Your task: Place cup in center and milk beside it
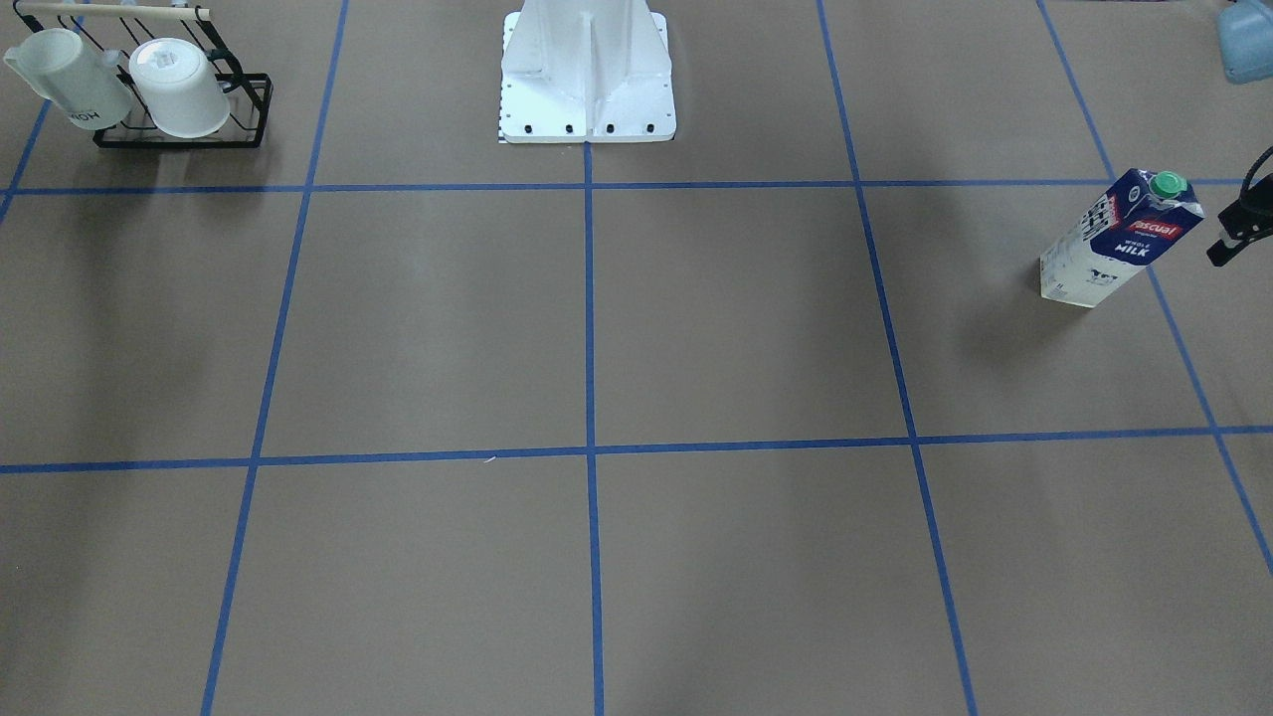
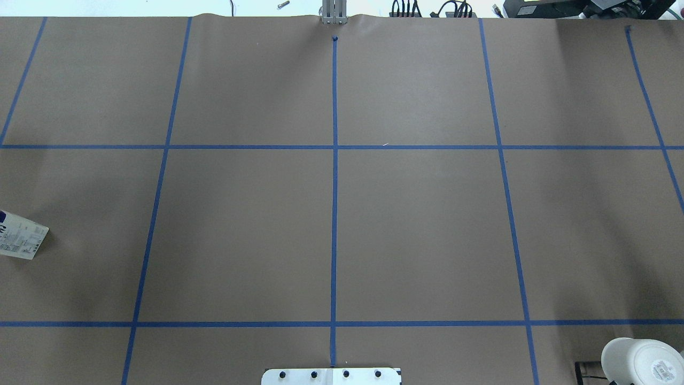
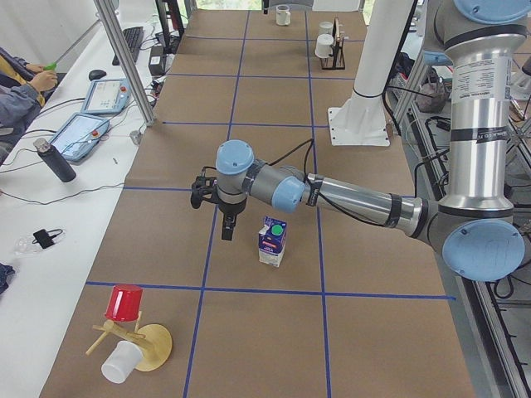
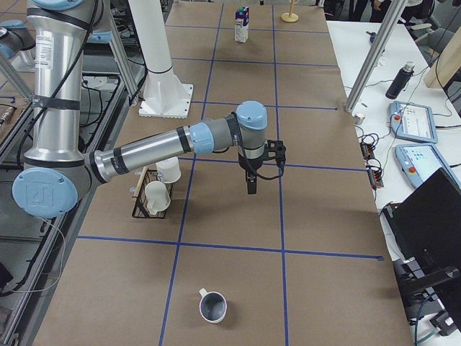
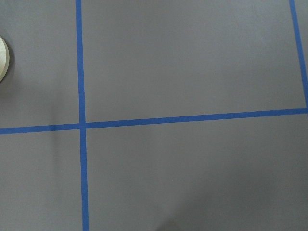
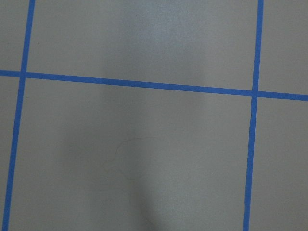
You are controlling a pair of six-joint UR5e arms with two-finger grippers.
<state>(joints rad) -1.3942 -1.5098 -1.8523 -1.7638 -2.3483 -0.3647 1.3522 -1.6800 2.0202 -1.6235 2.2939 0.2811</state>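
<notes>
The milk (image 1: 1119,239) stands upright on the brown table, on my left side; it also shows in the exterior left view (image 3: 272,240), the exterior right view (image 4: 242,24) and, cut off, in the overhead view (image 2: 21,240). The cup (image 1: 70,85), white with dark lettering, lies in a black wire rack (image 1: 184,139) on my right side. My left gripper (image 3: 226,228) hovers above the table just beside the milk. My right gripper (image 4: 251,186) hovers above the table near the rack. Both are open.
A second white mug (image 1: 179,88) sits in the rack. A third mug (image 4: 212,306) stands upright at the table's right end. A wooden stand (image 3: 153,344) with a red cup (image 3: 124,303) is at the left end. The robot base (image 1: 587,80) is at the back.
</notes>
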